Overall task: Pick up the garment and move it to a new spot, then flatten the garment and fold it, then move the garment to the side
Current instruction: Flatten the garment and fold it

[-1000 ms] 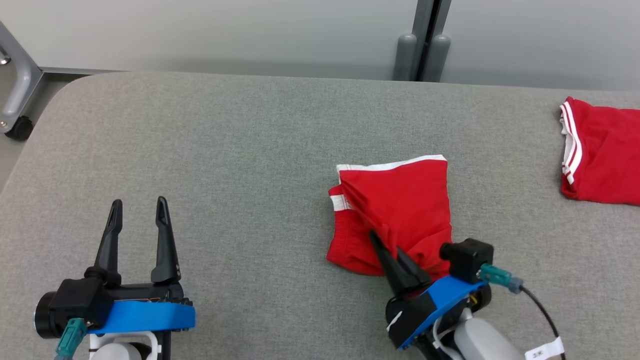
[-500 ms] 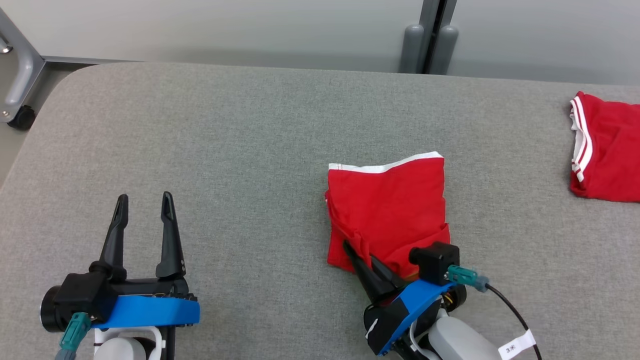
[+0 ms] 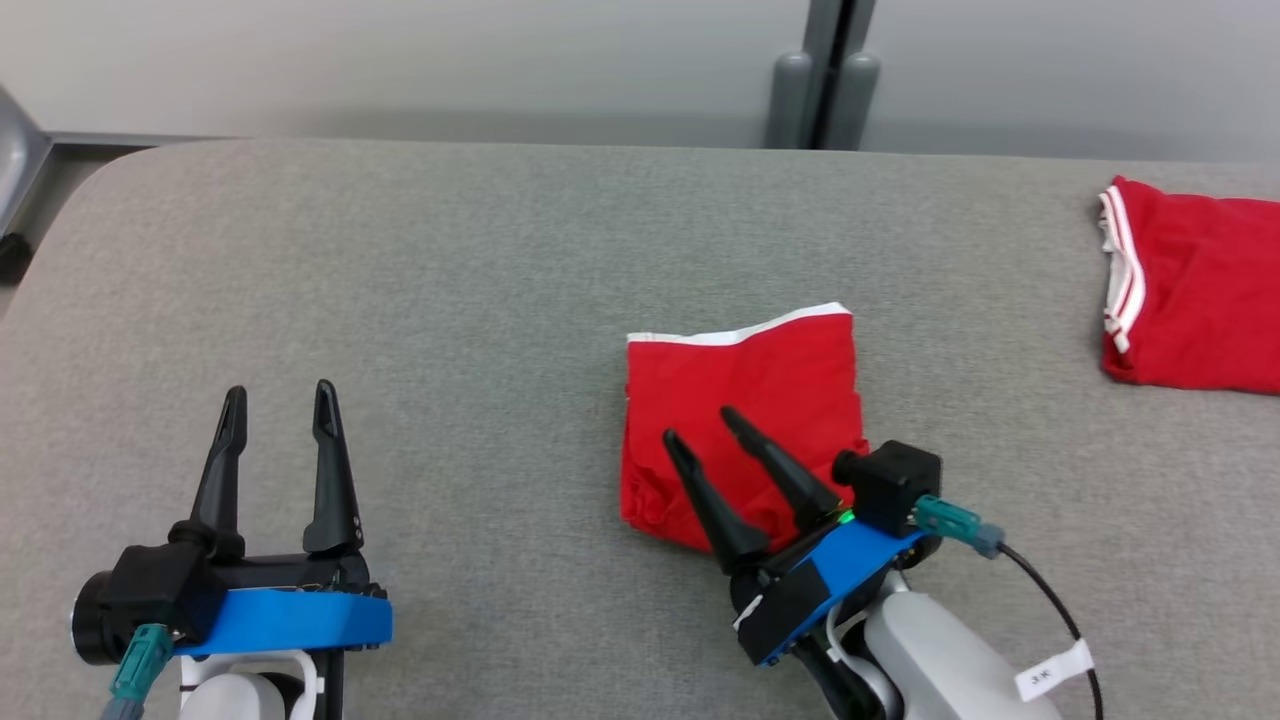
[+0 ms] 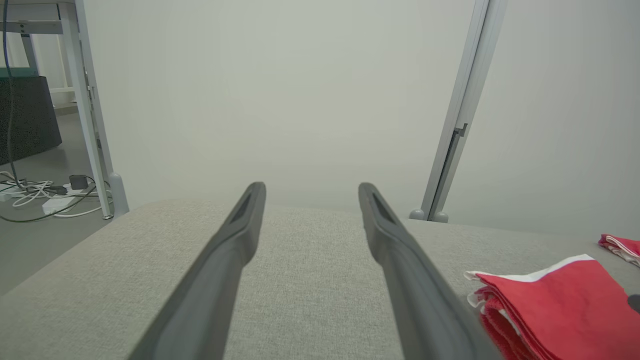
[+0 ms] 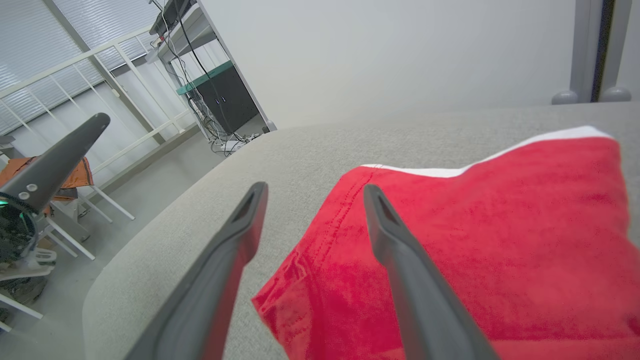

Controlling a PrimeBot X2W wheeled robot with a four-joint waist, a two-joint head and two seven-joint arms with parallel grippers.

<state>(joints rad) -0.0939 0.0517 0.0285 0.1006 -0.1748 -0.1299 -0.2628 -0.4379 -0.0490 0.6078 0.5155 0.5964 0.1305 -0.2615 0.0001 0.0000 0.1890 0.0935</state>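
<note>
On the grey tabletop (image 3: 500, 250) the garment (image 3: 760, 380) looks folded. The right pincer (image 3: 698, 425) hovers released over it, the left pincer (image 3: 279, 391) spread idle. Next, probably: right pincer backs away, still open.

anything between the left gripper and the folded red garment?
No. In the head view, the stretch from the left gripper to the folded red garment is bare grey tabletop. The left wrist view shows the same bare surface.

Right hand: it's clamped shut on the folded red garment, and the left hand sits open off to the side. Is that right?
No. The right hand is open, its two fingers spread apart over the folded red garment and gripping nothing; the right wrist view shows it. The left hand does sit open off to the side.
</note>
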